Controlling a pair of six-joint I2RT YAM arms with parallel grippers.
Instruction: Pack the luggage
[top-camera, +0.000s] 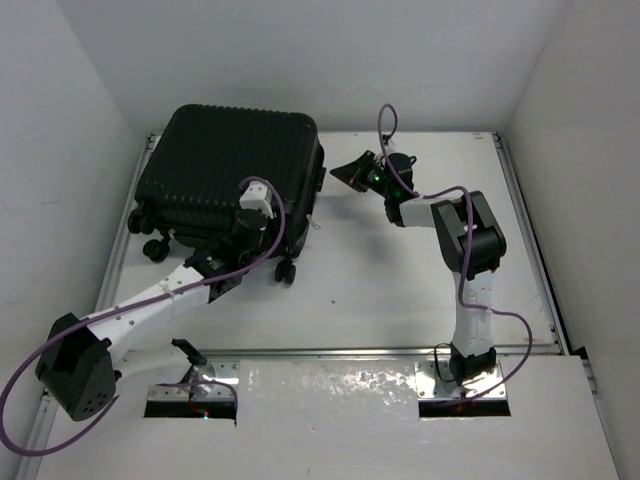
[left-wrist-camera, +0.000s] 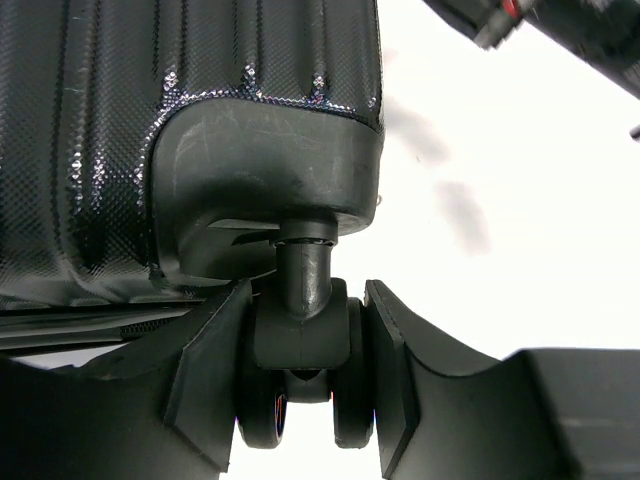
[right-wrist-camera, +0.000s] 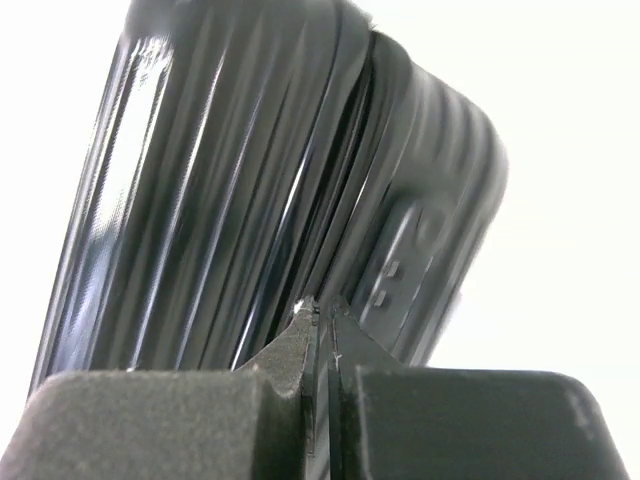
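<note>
Setting: white table (top-camera: 380, 290) boxed in by plain white walls (top-camera: 300, 50), seen from above.
Luggage: black ribbed hard-shell luggage (top-camera: 225, 165) lies in the far-left part of the table, close to the left and back walls.
Heading: its wheeled end faces the near edge and the arm bases, the opposite end faces the back wall; the ribs run front to back, and the outline looks broader left to right.
Writing: a raised panel (right-wrist-camera: 400, 250) on the shell's side is too blurred to read.
Left gripper: the left gripper (left-wrist-camera: 307, 295) is clamped on a twin caster wheel (left-wrist-camera: 262, 425) at the case's near-right corner, one finger pressed on each side.
Right gripper: the right gripper (right-wrist-camera: 318, 315) has its tips closed together, in the air just off the case's right side; whether anything is pinched between them cannot be told.
Surroundings: purple cables (top-camera: 30, 390) loop along both arms; shiny mounting plates (top-camera: 190, 398) sit under the bases at the near edge.
Obstruction: the left arm lies across the case's near edge.
</note>
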